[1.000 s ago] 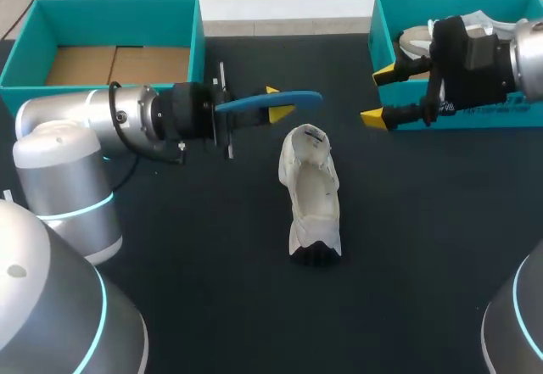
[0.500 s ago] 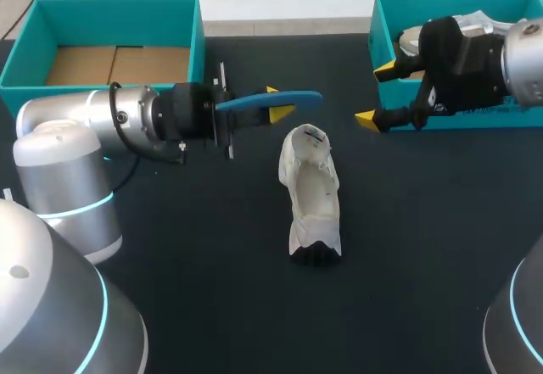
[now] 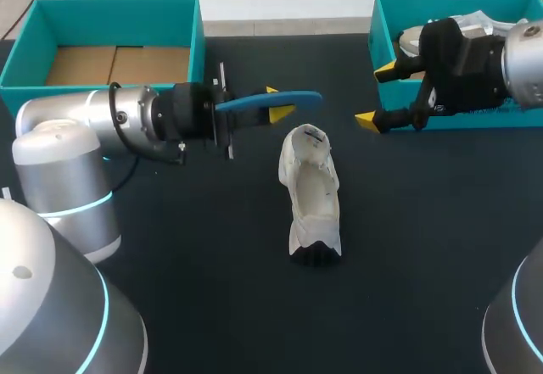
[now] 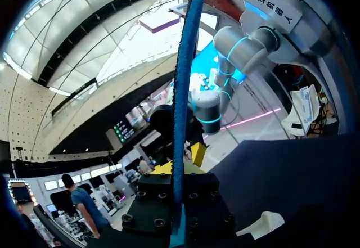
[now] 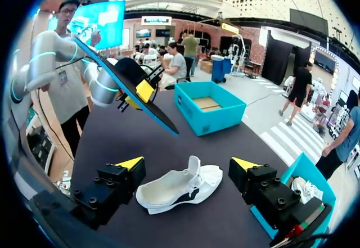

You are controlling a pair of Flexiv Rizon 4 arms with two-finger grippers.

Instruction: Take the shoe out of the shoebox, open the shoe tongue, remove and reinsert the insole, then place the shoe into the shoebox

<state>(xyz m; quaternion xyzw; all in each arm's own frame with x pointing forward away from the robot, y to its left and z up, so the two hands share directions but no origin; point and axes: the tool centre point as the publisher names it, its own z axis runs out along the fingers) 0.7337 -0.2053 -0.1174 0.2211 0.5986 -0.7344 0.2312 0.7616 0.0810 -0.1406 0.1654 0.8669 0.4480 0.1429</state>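
From my seat, the shoe lies out of its box in the middle of the table, running lengthwise from the far side toward the near edge, with a dark patch of sole at its near end. I cannot tell from above whether it rests on its sole or on its side.

My left end effector hangs above the table, just to the far-left of the shoe. It is clamped on the blue insole, which sticks out past the yellow tips toward the right edge, clear of the shoe. In the left wrist view the insole is edge-on, a thin blue strip that runs up between the fingers. Only scraps of yellow show on either side of it. A sliver of the shoe is cut off at the rim there.

My right end effector is spread wide and holds nothing. It sits at the left wall of the far-right shoebox, and its own view shows the shoe on the table ahead, between the open fingers but not touched by them. A second shoe lies in that box, mostly hidden behind my right arm in the head view.

The far-left shoebox shows only a cardboard floor.
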